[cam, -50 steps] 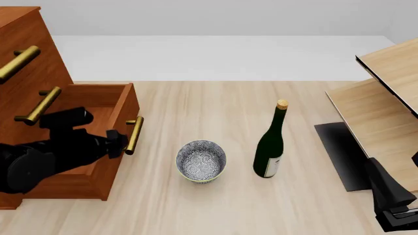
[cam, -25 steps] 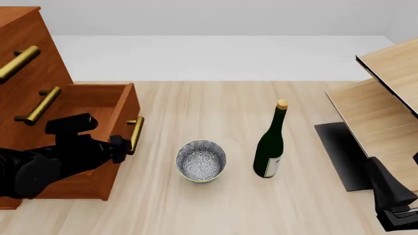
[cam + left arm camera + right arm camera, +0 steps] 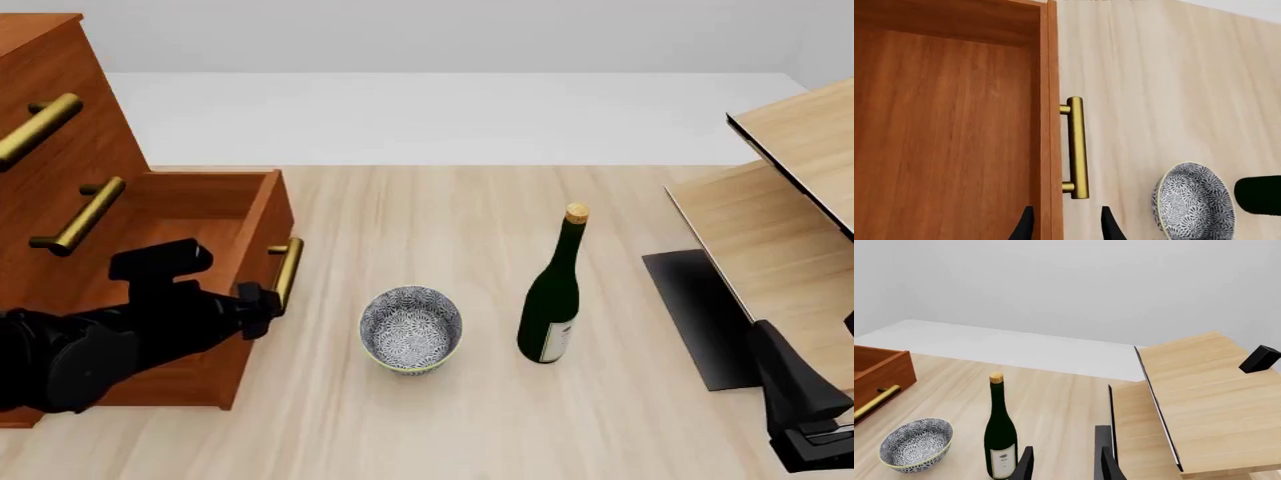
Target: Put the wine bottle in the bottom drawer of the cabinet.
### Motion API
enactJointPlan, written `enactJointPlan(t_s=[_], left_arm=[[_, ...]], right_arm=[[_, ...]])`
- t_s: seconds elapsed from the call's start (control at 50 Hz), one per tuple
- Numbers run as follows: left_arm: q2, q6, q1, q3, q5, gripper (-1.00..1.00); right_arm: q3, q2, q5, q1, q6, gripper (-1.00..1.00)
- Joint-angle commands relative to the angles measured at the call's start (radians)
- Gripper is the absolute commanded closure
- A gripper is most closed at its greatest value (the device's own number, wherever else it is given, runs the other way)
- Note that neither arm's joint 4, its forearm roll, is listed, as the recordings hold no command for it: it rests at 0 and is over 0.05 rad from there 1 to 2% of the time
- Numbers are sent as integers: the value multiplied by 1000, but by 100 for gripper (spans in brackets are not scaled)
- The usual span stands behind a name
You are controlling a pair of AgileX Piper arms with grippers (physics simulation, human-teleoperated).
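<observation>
Pull gently and straight on the box-shaped reddish-brown bottom drawer (image 3: pixel 200 260) of the big reddish-brown wooden cabinet (image 3: pixel 54 110). Left gripper (image 3: pixel 1065 227) open around the drawer front, gripping nothing. Right gripper (image 3: pixel 1063 463) open, empty. Tall dark green glass wine bottle (image 3: pixel 553 300) upright on the pale wooden surface (image 3: pixel 400 420), beside the small grey speckled bowl (image 3: pixel 411 328).

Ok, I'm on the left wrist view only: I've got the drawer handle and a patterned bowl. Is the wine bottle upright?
Observer: Yes, the wine bottle stands upright on the table, just right of the bowl and apart from it.
Operator: Is the right pincer near it?
Observer: No. The right pincer is open with nothing in it, at the near right corner, short of the wine bottle.
Operator: Anything else on that side?
Observer: A pale wooden shelf unit at the table's right edge.
</observation>
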Motion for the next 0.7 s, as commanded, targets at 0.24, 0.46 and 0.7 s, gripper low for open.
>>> enactJointPlan(t_s=[0.24, 0.46, 0.7], left_arm=[[33, -18, -45, -13, -28, -100], [37, -16, -64, -31, -22, -100], [30, -10, -88, -49, -3, -100]], right_arm=[[-1, 0, 1, 4, 1, -100], [-3, 0, 2, 5, 0, -100], [-4, 0, 3, 8, 1, -100]])
